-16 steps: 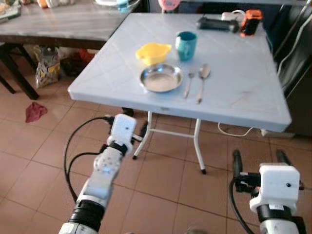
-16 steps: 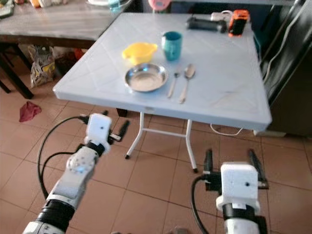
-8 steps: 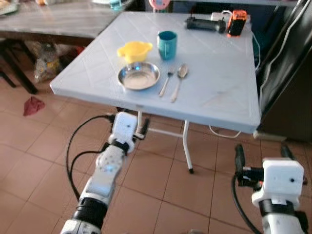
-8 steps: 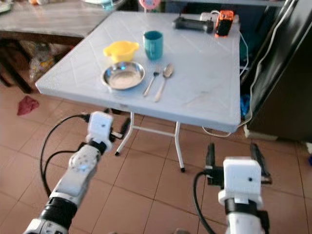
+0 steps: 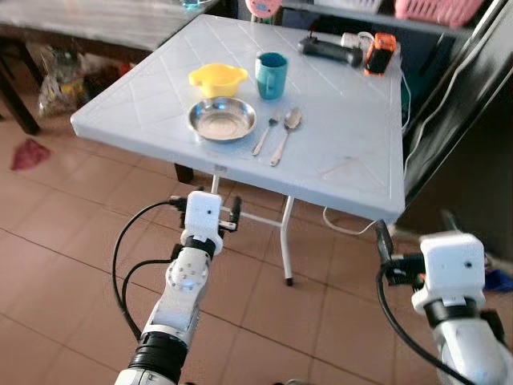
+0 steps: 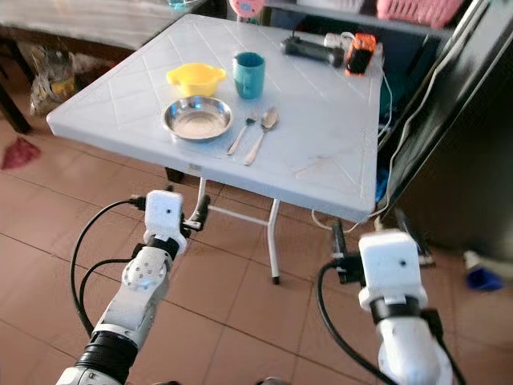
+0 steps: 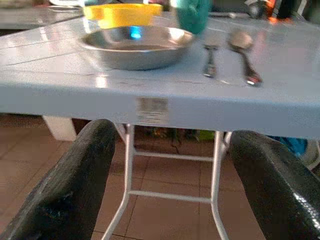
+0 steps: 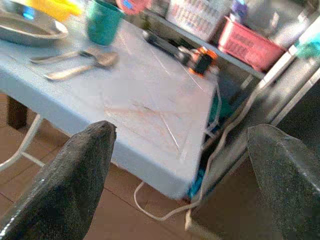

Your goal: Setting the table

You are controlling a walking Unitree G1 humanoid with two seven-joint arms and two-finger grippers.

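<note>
Steel plate (image 5: 222, 119) upper centre on tabletop (image 5: 337, 160): stiff, light, prob. slick; best pinched at rim; left hand (image 5: 207, 210) & right hand (image 5: 413, 241) both wide, empty.

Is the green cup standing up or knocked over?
Standing up. The cup sits on the table with its open mouth facing up, behind the metal plate.

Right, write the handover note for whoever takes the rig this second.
Left gripper: open, holding nothing, low in front of the table edge.
Right gripper: open, holding nothing, off the table's right corner.
On the table: steel plate, yellow bowl behind it, teal mug, fork and spoon right of the plate.
Done: one place looks laid.
Left: unclear; nothing else to lay is visible within reach.
</note>
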